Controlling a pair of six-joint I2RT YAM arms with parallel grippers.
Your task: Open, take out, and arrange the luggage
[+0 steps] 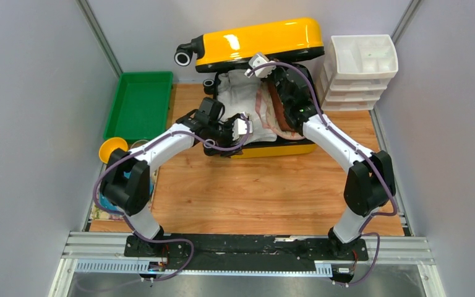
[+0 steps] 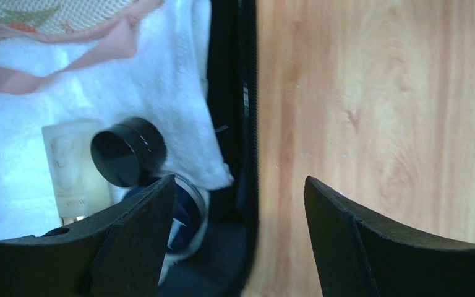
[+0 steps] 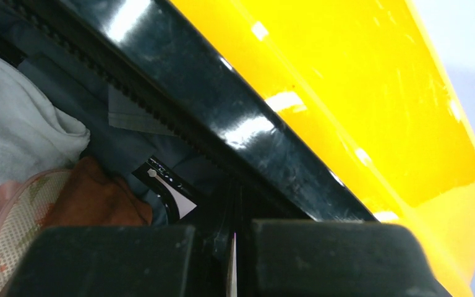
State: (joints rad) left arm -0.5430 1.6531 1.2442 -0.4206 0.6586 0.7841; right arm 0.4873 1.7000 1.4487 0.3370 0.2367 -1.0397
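At the far edge of the tabletop (image 1: 253, 192), between the green tray (image 1: 139, 102) on the left and the white drawer unit (image 1: 359, 68) on the right, the luggage (image 1: 256, 40) lies open. Its yellow lid stands up at the back, and its lower shell is full of cloth. The left gripper (image 2: 240, 180) hangs over the shell's black rim with fingers spread wide, one above a black-capped jar (image 2: 127, 151) on a white towel (image 2: 161, 74), the other above bare wood. The right gripper (image 3: 232, 232) sits inside by the lid's black trim, its fingers pressed together, near an orange-brown cloth (image 3: 99, 198).
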